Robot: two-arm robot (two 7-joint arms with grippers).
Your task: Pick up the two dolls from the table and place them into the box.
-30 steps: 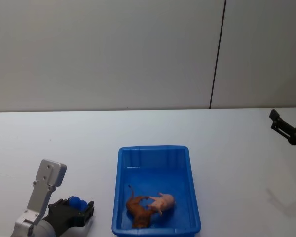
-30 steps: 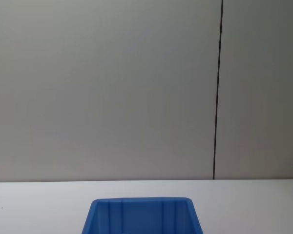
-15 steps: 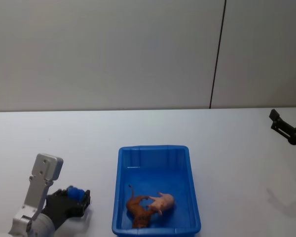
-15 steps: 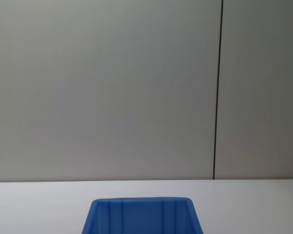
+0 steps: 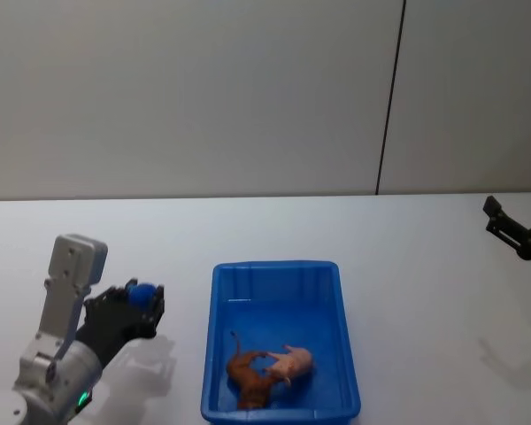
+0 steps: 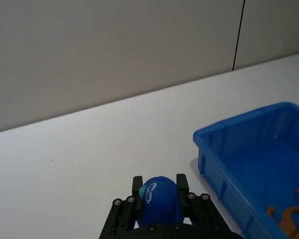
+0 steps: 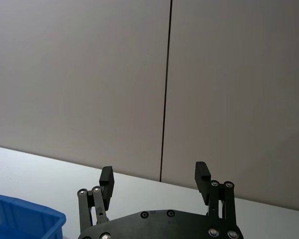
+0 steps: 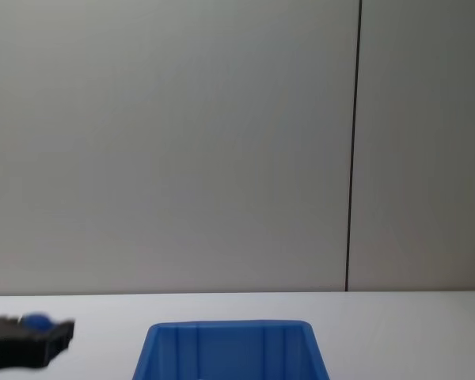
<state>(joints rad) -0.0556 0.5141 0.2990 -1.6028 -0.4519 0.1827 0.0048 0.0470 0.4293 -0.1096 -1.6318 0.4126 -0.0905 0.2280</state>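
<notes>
The blue box point(image 5: 216, 329) sits on the white table point(image 5: 425, 257) near its front edge. Two dolls lie touching in its near end: an orange-brown one point(image 5: 247, 376) and a pale pink one point(image 5: 295, 360). My left gripper point(image 5: 140, 303) hovers left of the box, shut on a round blue toy point(image 5: 142, 291). The left wrist view shows that toy point(image 6: 159, 201) between the fingers, with the box point(image 6: 229, 135) and the orange-brown doll point(image 6: 289, 222) beyond. At the table's right edge my right gripper point(image 5: 506, 223) hangs open and holds nothing point(image 7: 155, 175).
A plain grey wall with a dark vertical seam point(image 5: 389, 97) runs behind the table. In the chest view the left gripper point(image 8: 41, 339) shows low, left of the box point(image 8: 229, 348). Bare tabletop lies on both sides of the box.
My left gripper has risen and moved forward with the round blue toy, coming into the chest view. The right gripper, the box and the two dolls stayed put.
</notes>
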